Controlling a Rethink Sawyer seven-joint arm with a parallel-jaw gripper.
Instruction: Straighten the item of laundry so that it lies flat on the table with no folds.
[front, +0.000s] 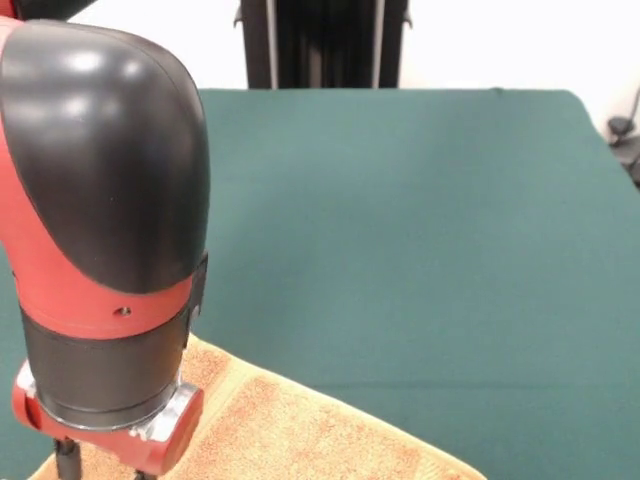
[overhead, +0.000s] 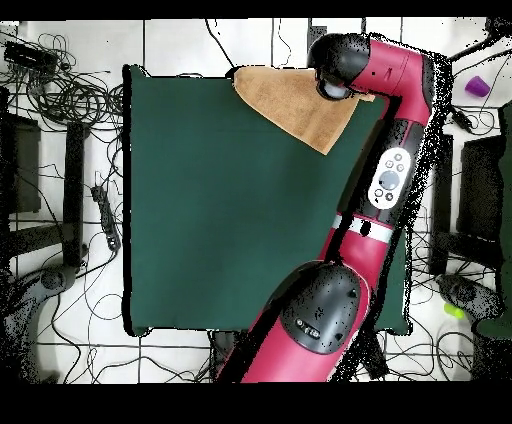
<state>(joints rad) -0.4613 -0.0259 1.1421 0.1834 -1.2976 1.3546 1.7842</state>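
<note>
While the gripper (front: 100, 462) hangs over the towel (front: 300, 430) at the table's (front: 400, 230) edge, open and holding nothing, best pinch one corner low and drag inward slowly, keeping the cloth from bunching.

Fuzzy looped orange-tan towel (front: 290, 430); matt, smooth dark green cloth on the worktop (front: 420, 230); glossy red-and-black plastic arm (front: 100, 170).

The orange-tan terry towel (overhead: 297, 104) lies at the table's (overhead: 220, 220) 12 o'clock edge in the overhead view, spread into a rough wedge pointing toward 5 o'clock, seemingly flat; its right side is hidden.
</note>
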